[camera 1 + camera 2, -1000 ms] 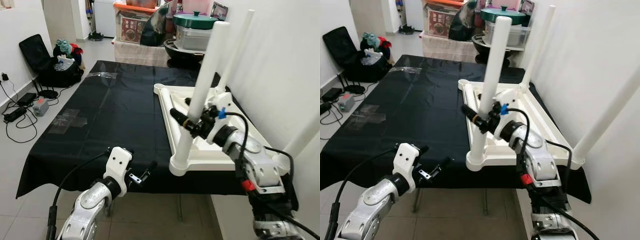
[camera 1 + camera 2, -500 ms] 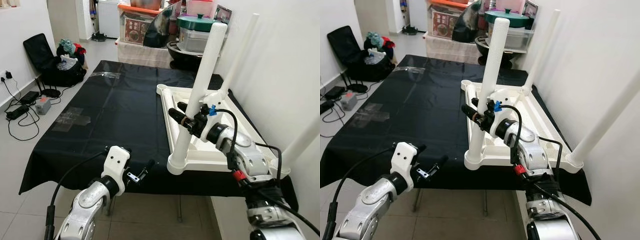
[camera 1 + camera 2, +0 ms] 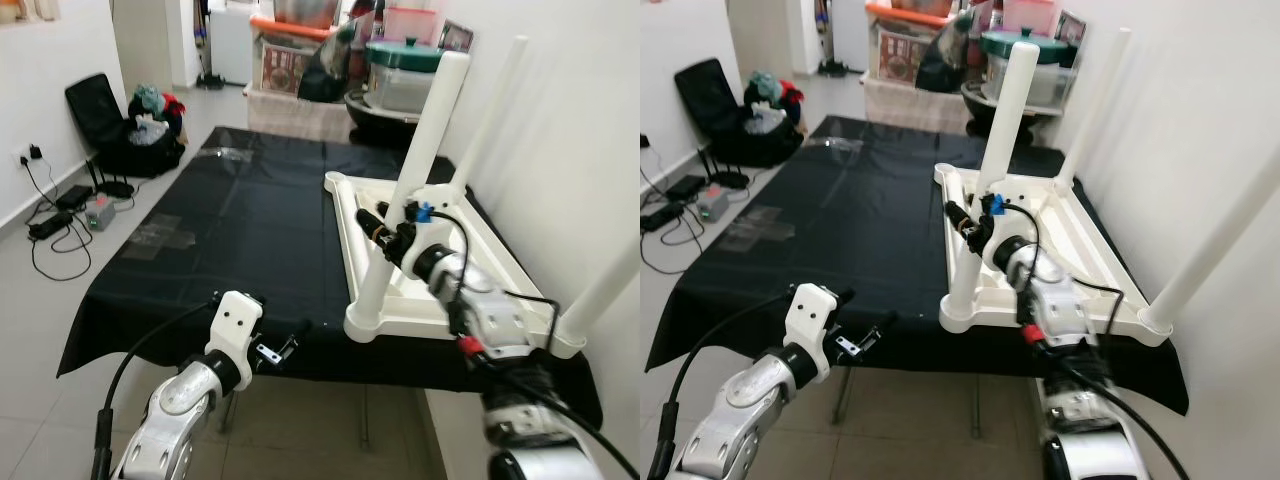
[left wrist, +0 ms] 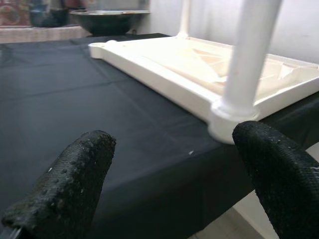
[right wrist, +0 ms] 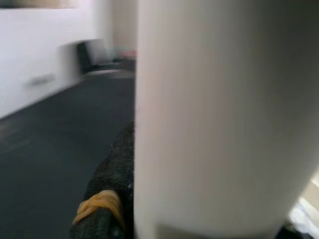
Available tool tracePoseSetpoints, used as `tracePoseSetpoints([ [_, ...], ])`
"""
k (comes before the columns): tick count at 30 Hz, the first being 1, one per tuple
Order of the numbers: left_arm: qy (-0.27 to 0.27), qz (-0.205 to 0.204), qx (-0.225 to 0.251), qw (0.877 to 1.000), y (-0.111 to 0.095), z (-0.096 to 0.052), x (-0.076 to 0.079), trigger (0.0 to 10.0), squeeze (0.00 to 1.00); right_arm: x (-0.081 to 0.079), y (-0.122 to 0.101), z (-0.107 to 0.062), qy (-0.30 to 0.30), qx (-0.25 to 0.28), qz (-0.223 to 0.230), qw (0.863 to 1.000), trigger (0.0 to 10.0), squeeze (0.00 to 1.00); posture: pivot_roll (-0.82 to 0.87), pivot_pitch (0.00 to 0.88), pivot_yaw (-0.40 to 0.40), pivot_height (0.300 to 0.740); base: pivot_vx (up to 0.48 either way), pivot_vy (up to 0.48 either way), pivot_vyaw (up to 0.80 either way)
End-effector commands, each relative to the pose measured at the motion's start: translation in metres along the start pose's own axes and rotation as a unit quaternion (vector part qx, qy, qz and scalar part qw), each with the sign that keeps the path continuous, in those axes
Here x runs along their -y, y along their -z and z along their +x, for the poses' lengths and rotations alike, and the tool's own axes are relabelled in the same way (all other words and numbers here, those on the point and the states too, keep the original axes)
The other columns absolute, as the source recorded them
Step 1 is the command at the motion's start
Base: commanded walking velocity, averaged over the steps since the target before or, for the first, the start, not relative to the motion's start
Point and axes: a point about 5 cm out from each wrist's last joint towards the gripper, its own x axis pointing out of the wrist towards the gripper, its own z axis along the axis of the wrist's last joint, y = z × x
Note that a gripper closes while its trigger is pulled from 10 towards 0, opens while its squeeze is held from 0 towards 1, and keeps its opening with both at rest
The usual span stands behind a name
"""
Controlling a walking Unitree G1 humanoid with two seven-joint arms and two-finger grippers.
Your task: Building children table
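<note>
A white children's table (image 3: 455,270) lies upside down on the right side of a black-covered table (image 3: 250,220). Three white legs stand up from its corners: the near-left leg (image 3: 415,180), a far leg (image 3: 495,100) and a near-right leg (image 3: 605,290). My right gripper (image 3: 385,228) is shut on the near-left leg about halfway up; in the right wrist view the leg (image 5: 199,119) sits against a black finger (image 5: 107,199) wearing an orange band. My left gripper (image 3: 285,345) hovers open at the black table's front edge, left of that leg's socket (image 4: 234,107), its fingers (image 4: 65,189) wide apart.
A white wall (image 3: 580,150) runs close along the right side. Storage boxes and a green-lidded pot (image 3: 400,55) crowd the far end. On the floor to the left are a black bag (image 3: 110,120) and cables with a power strip (image 3: 60,200).
The whole view has shifted, so the camera moved. My right gripper stays on the near-left leg and my left gripper stays open at the front edge.
</note>
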Motion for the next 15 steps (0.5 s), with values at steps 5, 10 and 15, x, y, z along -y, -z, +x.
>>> tracePoseSetpoints([
  [5,-0.008,0.007,-0.005,1.000,0.002,-0.005,-0.002,10.0,0.00,0.025,0.020,-0.033,0.276,-0.032,0.053,0.959,0.0,0.00,0.15,0.000,-0.150,0.740,0.000,0.000,0.00],
  [10,-0.007,0.007,-0.005,1.000,0.002,-0.005,-0.001,10.0,0.00,0.015,0.024,-0.038,0.287,-0.035,0.062,0.955,0.0,0.00,0.15,0.000,-0.147,0.740,0.000,0.000,0.00],
  [15,-0.008,0.008,-0.007,1.000,0.003,-0.006,-0.001,10.0,0.00,0.002,0.037,-0.041,0.293,-0.058,0.054,0.953,0.0,0.00,0.16,0.000,-0.153,0.740,0.000,0.000,0.00],
])
